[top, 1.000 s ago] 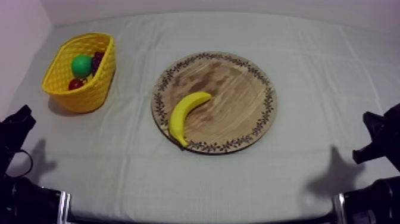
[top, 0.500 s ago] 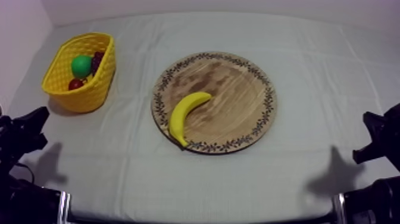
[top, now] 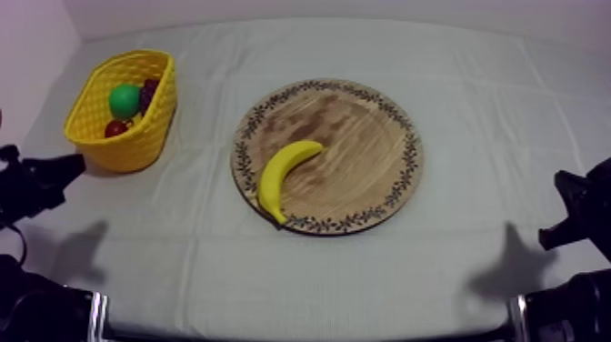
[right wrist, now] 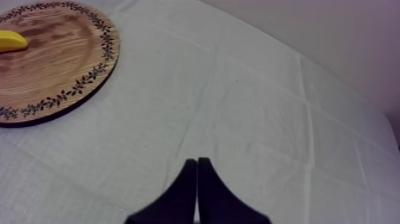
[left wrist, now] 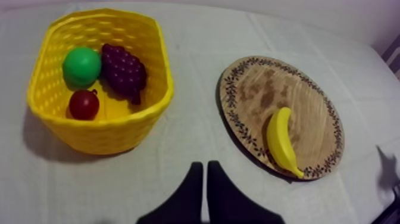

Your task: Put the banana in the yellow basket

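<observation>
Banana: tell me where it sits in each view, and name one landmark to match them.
Top view: banana on the wooden board, left of centre, tip at the rim.
Left wrist view: banana on the board, toward its near rim.
Right wrist view: one banana end, on the board.
Shared landmark: the board's patterned rim.

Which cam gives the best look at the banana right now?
Top view: the banana shows whole from above, its full curve lying on the wooden board by the patterned rim. Left wrist view also has it whole, but foreshortened. Right wrist view catches just one end of it on the board.
</observation>
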`<action>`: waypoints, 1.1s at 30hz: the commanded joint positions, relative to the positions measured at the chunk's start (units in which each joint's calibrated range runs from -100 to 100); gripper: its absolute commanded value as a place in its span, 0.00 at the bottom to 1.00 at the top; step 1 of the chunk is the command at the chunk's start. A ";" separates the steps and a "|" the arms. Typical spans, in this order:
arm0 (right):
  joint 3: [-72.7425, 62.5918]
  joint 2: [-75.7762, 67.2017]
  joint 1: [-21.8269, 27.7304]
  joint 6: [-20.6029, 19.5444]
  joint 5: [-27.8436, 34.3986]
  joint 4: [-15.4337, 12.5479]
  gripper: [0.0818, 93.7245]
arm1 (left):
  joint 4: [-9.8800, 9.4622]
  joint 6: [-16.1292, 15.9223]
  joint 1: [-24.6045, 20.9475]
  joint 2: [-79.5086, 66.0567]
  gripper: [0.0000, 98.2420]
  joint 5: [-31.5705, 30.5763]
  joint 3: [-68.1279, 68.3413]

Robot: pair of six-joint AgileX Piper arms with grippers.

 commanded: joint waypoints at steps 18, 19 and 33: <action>0.01 0.00 0.00 0.01 0.00 0.00 0.00 | -0.46 2.06 11.16 42.21 0.00 26.96 -46.55; 0.01 0.00 0.00 0.01 0.00 0.00 0.00 | -0.49 2.43 11.96 43.87 0.00 28.21 -48.32; 0.01 0.00 0.00 0.01 0.00 0.00 0.00 | -0.60 6.57 23.38 68.57 0.00 44.62 -67.35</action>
